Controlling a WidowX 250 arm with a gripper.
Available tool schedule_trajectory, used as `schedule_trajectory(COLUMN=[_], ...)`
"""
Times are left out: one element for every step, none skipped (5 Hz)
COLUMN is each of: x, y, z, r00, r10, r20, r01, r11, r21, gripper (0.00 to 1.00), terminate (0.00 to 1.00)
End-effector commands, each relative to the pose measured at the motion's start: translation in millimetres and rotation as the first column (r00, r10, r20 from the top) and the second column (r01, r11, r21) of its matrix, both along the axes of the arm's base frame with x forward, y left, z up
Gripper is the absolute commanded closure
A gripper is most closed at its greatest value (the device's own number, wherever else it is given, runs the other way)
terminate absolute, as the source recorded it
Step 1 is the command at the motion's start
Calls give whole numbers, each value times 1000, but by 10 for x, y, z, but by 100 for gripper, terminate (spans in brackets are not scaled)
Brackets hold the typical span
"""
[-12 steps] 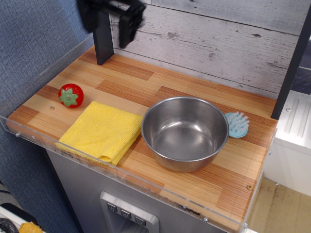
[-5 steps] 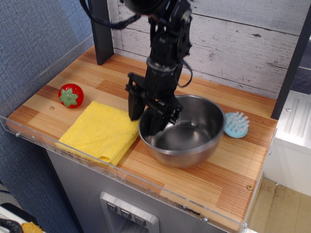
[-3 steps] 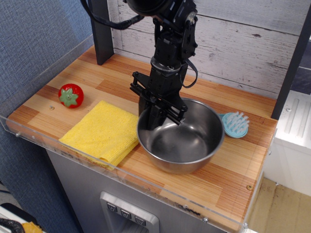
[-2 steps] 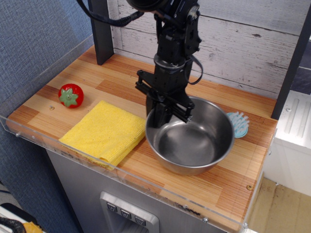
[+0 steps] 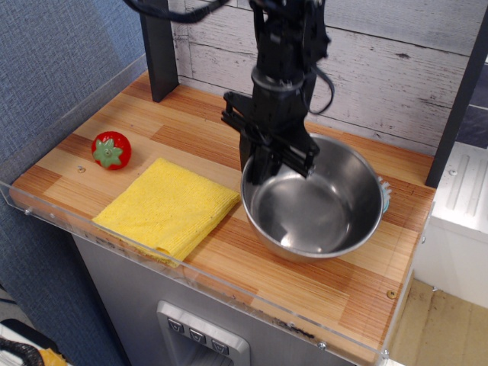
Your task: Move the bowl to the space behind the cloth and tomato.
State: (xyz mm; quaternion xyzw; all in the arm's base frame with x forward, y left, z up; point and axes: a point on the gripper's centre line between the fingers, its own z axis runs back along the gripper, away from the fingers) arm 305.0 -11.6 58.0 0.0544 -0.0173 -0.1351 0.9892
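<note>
Bowl: I see one steel bowl (image 5: 314, 200) right of the middle of the table (image 5: 191, 122), tilted, its near side toward the front edge.
Bowl contents: I see nothing inside it but reflections on the metal.
Bowl support: I can't tell whether its base touches the wood or hangs just clear of it.
Cloth: one yellow cloth (image 5: 166, 206), flat on the front left part of the table, its right corner just beside the bowl's left wall; I can't tell if they touch.
Tomato: one red tomato (image 5: 111, 149) with a green top, near the left edge, just beyond the cloth's far left corner and apart from it.
Brush: one pale blue brush (image 5: 384, 194) behind the bowl's right rim, mostly hidden by it.
Space behind cloth and tomato: bare wood up to the dark post (image 5: 158, 47) at the back left; the bowl is not there, it sits to the right of the cloth.
Fingers: I have the black fingers (image 5: 268, 156) pointing down at the bowl's far left rim, pinching that rim, one finger outside the wall and one inside.
Finger opening: nearly together, only the thin bowl wall between them.
Arm: one dark arm (image 5: 288, 46) comes down from the top of the view.
</note>
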Motion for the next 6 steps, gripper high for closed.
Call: schedule_trajectory(x=[165, 198, 262, 334, 423, 535], y=[588, 973, 1315, 1611, 1794, 1934], z=[478, 422, 262, 59, -97, -145], r00=[989, 980, 974, 967, 961, 954], r10=[98, 158, 208, 243, 270, 294], r20=[110, 118, 92, 74, 67, 61], r01=[-101, -162, -212, -246, -274, -298], r11=[995, 987, 977, 968, 960, 953], r21=[16, 23, 35, 42, 56, 61], gripper=[100, 100, 100, 100, 100, 100], terminate=[0, 0, 0, 0, 0, 0])
